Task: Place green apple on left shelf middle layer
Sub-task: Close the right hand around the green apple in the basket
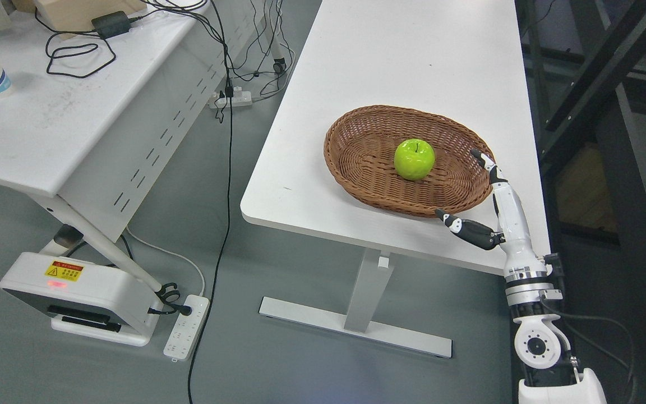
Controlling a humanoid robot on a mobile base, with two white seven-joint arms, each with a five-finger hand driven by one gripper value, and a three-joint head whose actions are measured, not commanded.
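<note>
- Our right hand (497, 207) comes up from the lower right with its fingers (485, 163) stretched out straight and the thumb (463, 227) spread wide to the side; it holds nothing.
- The fingertips reach over the near right rim of the wicker basket (356, 168); whether they touch the weave we cannot tell. The thumb hangs just beyond the basket's front edge.
- The green apple (414, 159) sits upright, stem up, near the middle of the basket, apart from our fingers and to their left.
- We judge this to be the reach toward the apple: nothing is grasped yet and the placing has not begun.
- The next move seems to call for carrying the hand further in over the basket wall, bringing fingers and thumb to opposite sides of the apple, then closing. The smooth round fruit may roll on the sloping weave if nudged from one side.
- The basket stands on the white table (401, 56), close to its near right corner.
- No shelf shows here, so a turn leftward will probably be needed afterwards.
- Our left arm is out of view.
</note>
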